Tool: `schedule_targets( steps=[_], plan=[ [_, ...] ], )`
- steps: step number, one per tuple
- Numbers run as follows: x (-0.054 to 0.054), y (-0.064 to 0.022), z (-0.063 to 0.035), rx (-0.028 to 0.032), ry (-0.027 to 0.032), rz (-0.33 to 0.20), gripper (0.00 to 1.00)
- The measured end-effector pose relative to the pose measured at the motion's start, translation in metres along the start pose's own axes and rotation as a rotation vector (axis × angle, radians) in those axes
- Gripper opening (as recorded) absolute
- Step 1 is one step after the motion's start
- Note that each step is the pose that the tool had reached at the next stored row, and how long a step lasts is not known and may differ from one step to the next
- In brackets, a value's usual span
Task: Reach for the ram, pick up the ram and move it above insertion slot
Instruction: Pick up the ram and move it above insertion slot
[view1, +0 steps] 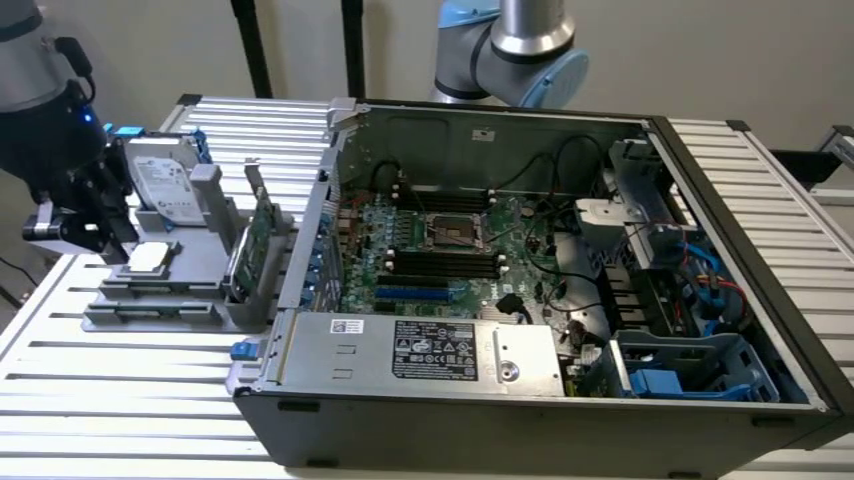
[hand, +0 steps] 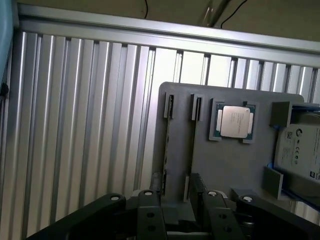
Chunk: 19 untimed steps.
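Observation:
My gripper (view1: 83, 225) hangs over the end of the grey parts holder (view1: 160, 300) at the exterior view's left, outside the computer case. In the wrist view its two black fingers (hand: 150, 212) stand apart, with the gripper (hand: 180, 207) open and nothing clamped. Between and beyond them run the holder's two narrow long slots (hand: 193, 145). A thin edge shows along each slot; I cannot tell whether it is the ram seen edge-on. The motherboard's black insertion slots (view1: 441, 265) lie inside the open case.
On the holder sit a silver processor (hand: 235, 121), a silver hard drive (view1: 167, 180) and a green expansion card (view1: 254, 240) beside the case wall. The open case (view1: 400, 415) holds cables and a power supply (view1: 427, 350). Ribbed aluminium table (hand: 75, 125) surrounds the holder.

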<state>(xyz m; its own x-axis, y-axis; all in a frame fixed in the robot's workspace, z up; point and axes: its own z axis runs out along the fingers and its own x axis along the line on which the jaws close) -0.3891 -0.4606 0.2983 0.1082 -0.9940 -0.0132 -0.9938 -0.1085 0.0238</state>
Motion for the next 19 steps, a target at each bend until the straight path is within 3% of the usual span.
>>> schedule_targets(
  steps=[19],
  plan=[
    [0.002,-0.0023,0.0345,-0.0001,0.0000,0.000,0.36]
  ],
)
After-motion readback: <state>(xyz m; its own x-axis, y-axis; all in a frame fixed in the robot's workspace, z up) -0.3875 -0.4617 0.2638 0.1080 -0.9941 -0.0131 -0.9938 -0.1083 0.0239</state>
